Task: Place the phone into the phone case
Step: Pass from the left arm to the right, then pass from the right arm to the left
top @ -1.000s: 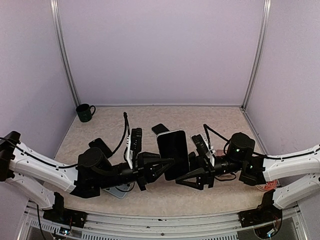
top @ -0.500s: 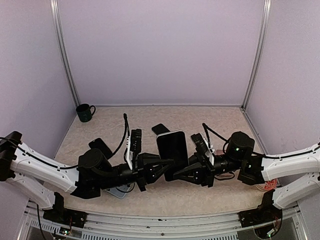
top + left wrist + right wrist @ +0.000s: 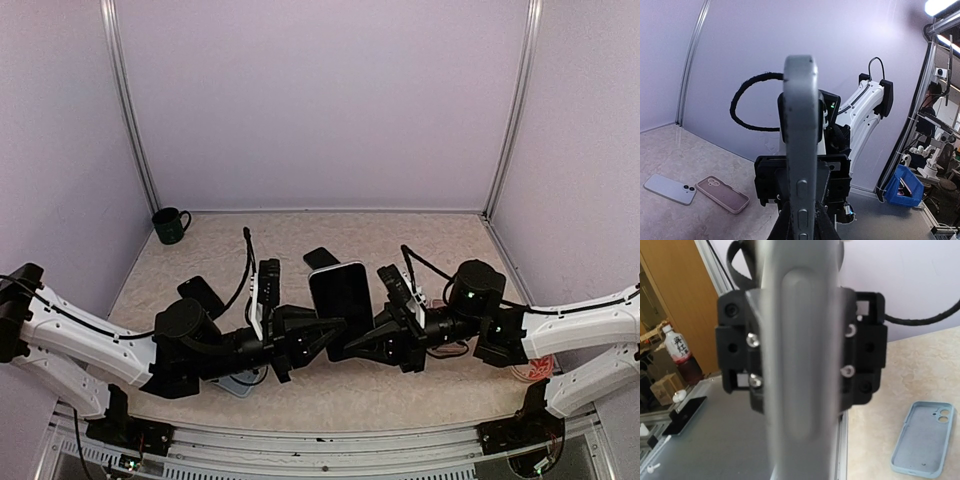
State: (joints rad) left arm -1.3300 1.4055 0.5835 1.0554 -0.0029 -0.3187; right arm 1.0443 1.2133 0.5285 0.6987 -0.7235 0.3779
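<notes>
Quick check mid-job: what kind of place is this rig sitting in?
Probably a robotics lab test cell: plain lilac walls on aluminium posts enclose the table, and a blue bin sits just outside.

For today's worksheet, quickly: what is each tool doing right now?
Left tool: just starting to open, letting go of the phone's edge.
Right tool: closed on the same phone's opposite edge.

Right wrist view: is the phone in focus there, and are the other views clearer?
Right wrist: the phone's edge runs down the middle of the frame, too near, blurred; the case beyond it is sharper. Left wrist: phone edge sharp, lamp glare top right. Top view: even soft light, all sharp.
</notes>
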